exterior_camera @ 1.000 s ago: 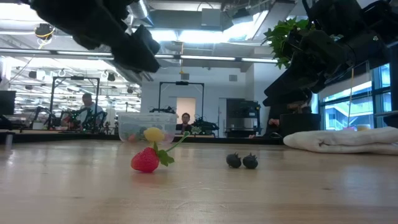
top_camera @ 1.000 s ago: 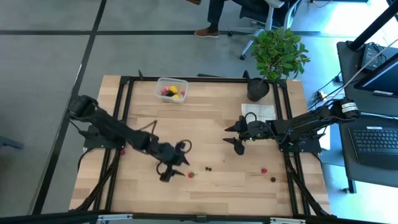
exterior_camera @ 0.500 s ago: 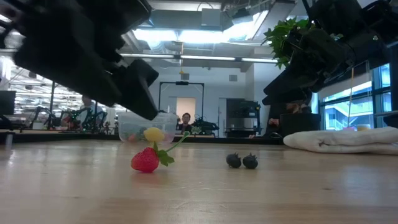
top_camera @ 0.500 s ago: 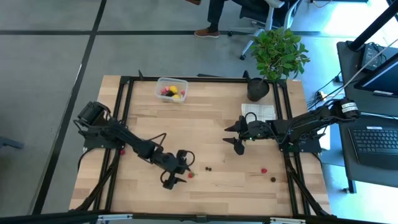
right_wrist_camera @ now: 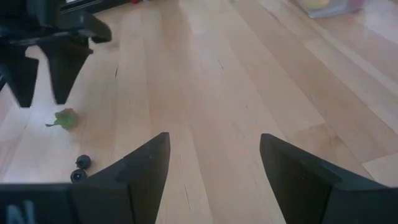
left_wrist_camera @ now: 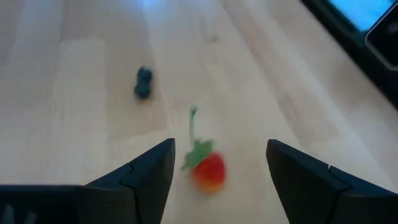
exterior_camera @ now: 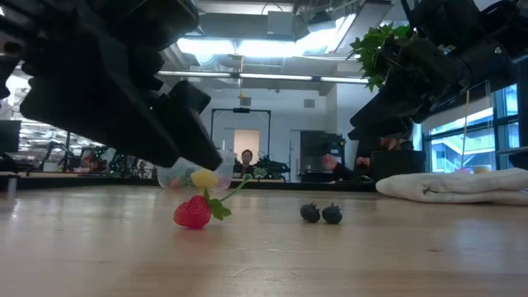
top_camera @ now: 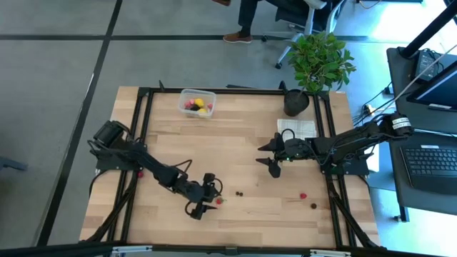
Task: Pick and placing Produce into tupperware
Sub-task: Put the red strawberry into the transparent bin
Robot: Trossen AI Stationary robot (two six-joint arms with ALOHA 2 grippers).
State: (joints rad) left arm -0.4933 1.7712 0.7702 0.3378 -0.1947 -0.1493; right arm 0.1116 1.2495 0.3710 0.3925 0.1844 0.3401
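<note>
The wooden table [top_camera: 235, 157] carries everything. At its far edge stands the clear tupperware [top_camera: 197, 103], with yellow, red and dark produce already inside. The left arm reaches toward the near middle of the table, and the left gripper [top_camera: 209, 198] hangs low there with its fingers [left_wrist_camera: 146, 177] spread wide and nothing between them in a grip. The red strawberry [left_wrist_camera: 208, 172], with its green leaves and stem, lies on the wood in the gap between those two fingers, nearer their tips and not touching either one in the left wrist view. From table height the same strawberry [exterior_camera: 193, 212] sits on the boards just below the dark mass of the gripper. The right gripper [top_camera: 272, 160] waits over the right half of the table, fingers [right_wrist_camera: 143, 168] wide apart and empty. Just beyond the strawberry lies a pair of dark berries [left_wrist_camera: 143, 83], touching each other. Farther right on the table are a red berry [top_camera: 303, 195] and a dark berry [top_camera: 313, 205], well apart from both grippers.
</note>
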